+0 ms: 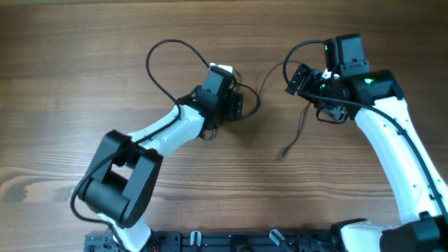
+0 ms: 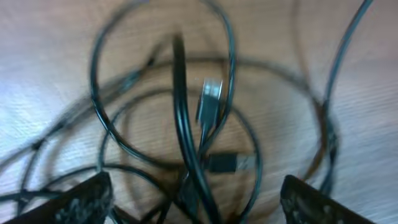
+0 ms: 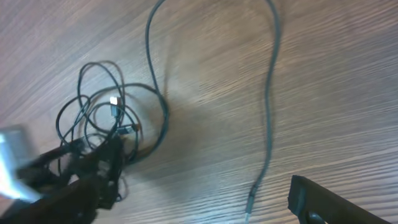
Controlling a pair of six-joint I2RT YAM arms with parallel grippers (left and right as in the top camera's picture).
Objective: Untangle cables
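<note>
**Ana:** Where do the cables [image 3: 112,118] lie?

**Ben:** On a wooden worktop [image 1: 70,84], near its middle. Most of the thin black cord is gathered in one loose tangle of overlapping rings. A wide loop [image 1: 171,42] runs out of the tangle toward the right. A single strand [image 3: 267,106] lies well apart to the right. It runs almost straight and ends in a small plug tip [image 3: 250,202] nearer the robot.

**Ana:** What is the left arm doing?

**Ben:** It reaches in from the lower left, and the left pincer [image 1: 236,105] sits right over the tangle. In its wrist view the two dark fingertips [image 2: 81,199] stand wide apart at the bottom corners. The coils rise between them, and neither fingertip presses on the cord. A silver USB plug [image 2: 211,99] stands upright among the rings. A second, darker plug [image 2: 227,163] lies just below it. That view is blurred.

**Ana:** And the right arm?

**Ben:** It comes in from the lower right. The right pincer [image 1: 295,79] is beside the tangle, to its right, with its jaws spread wide and nothing between them. The upper end of the straight strand passes under that arm. I cannot tell whether they touch.
</note>
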